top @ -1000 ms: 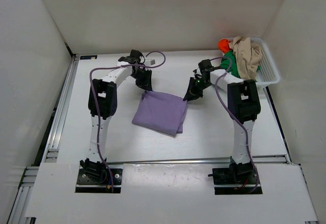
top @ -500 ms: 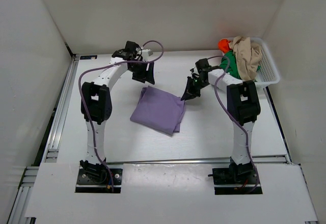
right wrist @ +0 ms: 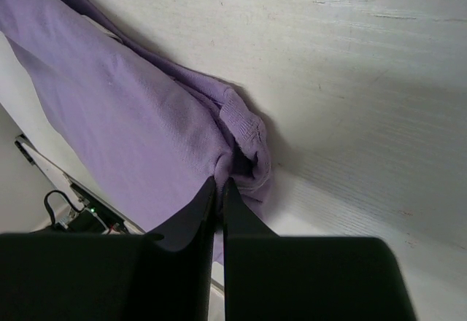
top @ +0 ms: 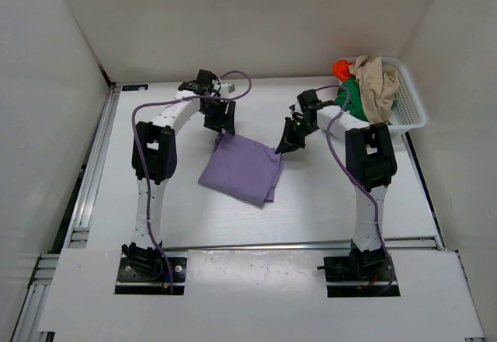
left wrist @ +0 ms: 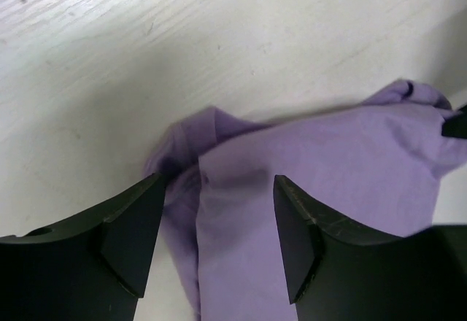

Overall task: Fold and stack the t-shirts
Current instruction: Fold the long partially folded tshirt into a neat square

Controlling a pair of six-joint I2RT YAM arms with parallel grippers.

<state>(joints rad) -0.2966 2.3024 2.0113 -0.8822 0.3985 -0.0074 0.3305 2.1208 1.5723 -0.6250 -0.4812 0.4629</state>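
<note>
From above, a lilac purple cloth t-shirt (top: 242, 169) lies folded in the middle of the white table (top: 155, 225). It looks like a small square with its edges a bit uneven. The left end effector (top: 224, 130) points down at the far left corner of the shirt. The right end effector (top: 282, 148) points down at the far right corner. A white plastic mesh basket (top: 410, 109) sits at the far right corner of the table. Three more shirts are piled in it. A beige tan cloth t-shirt (top: 377, 85) lies on top and hangs over the rim. A bright green cloth t-shirt (top: 351, 93) is under it, and an orange-red cloth t-shirt (top: 341, 68) peeks out at the back.

In the left wrist view, the two black fingers (left wrist: 131, 226) of the left end effector (left wrist: 217, 179) stand wide apart. They hold nothing. The purple shirt (left wrist: 328, 160) lies on the table just under them, and its crumpled corner shows in the gap between them.

In the right wrist view, the two fingers (right wrist: 191, 219) of the right end effector (right wrist: 219, 181) are pressed tight together. Their tips pinch a bunched bit of the purple shirt's edge (right wrist: 244, 135), next to its ribbed hem. The rest of the shirt (right wrist: 109, 102) spreads away to the left over the table.
</note>
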